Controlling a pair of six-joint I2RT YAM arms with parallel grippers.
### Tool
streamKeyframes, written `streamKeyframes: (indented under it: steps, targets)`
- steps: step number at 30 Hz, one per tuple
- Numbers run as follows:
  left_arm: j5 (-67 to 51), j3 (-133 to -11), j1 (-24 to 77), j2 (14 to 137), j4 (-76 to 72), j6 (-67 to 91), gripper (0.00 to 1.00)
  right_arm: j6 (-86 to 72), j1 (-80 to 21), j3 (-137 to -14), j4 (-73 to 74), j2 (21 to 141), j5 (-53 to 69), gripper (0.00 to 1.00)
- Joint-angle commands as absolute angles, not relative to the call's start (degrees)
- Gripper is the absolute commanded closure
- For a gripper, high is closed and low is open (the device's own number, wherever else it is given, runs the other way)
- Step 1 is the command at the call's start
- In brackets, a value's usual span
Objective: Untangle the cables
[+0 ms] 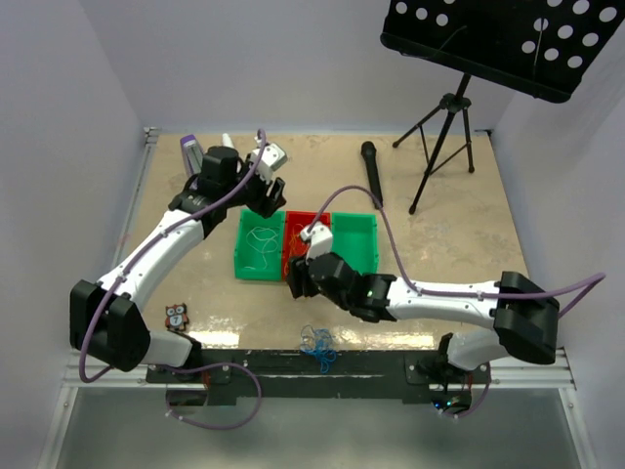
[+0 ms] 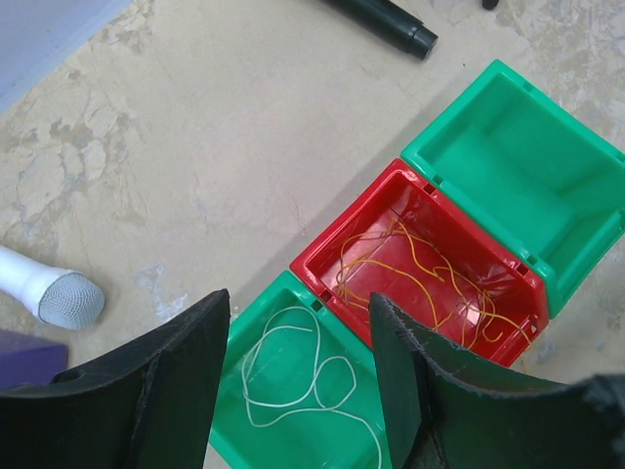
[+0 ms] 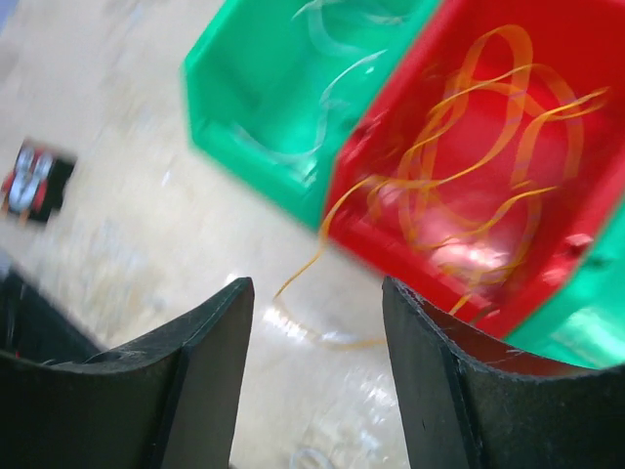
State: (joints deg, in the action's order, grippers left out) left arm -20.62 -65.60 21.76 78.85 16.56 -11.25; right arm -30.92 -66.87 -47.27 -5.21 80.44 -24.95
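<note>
Beige tabletop (image 1: 469, 244): white cable (image 1: 260, 244) and orange cables (image 2: 420, 283) sit binned; blue cables (image 1: 319, 349) lie tangled, unsorted. Left end effector (image 2: 298, 332) and right end effector (image 3: 314, 303) hang spread, empty.

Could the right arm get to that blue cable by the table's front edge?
Probably yes. The blue cable lies uncovered near the right gripper, which hangs open by the red bin; nothing stands between them.

Three bins (image 1: 354, 239) are set abreast on the surface (image 1: 469, 254), cables (image 1: 260, 244) held in the left and middle; a tangle (image 1: 319, 348) lies before them, a microphone (image 1: 371, 171) behind.
</note>
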Motion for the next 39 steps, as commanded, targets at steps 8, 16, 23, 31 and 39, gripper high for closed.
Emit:
streamKeyframes:
  steps: [8,16,23,31,39]
  targets:
    - [-24.9,-70.5,17.5,79.1,17.1,-7.8,0.36,-23.3,-71.8,-46.8,-10.9,85.8,-21.3,0.43]
    - [-26.1,-69.8,16.4,78.5,17.0,-7.4,0.36,-22.8,-73.8,-48.5,-11.9,93.5,-23.0,0.44]
    - [-26.5,-69.1,16.0,78.1,16.3,-7.0,0.36,-23.6,-74.3,-49.7,-12.4,97.6,-25.4,0.55]
    - [-26.6,-68.7,15.8,77.3,16.3,-7.1,0.36,-22.5,-74.5,-51.4,-10.8,88.3,-30.7,1.0]
    - [-27.4,-68.0,15.8,76.8,15.8,-6.2,0.36,-17.7,-69.4,-55.2,-9.7,84.2,-29.1,1.0]
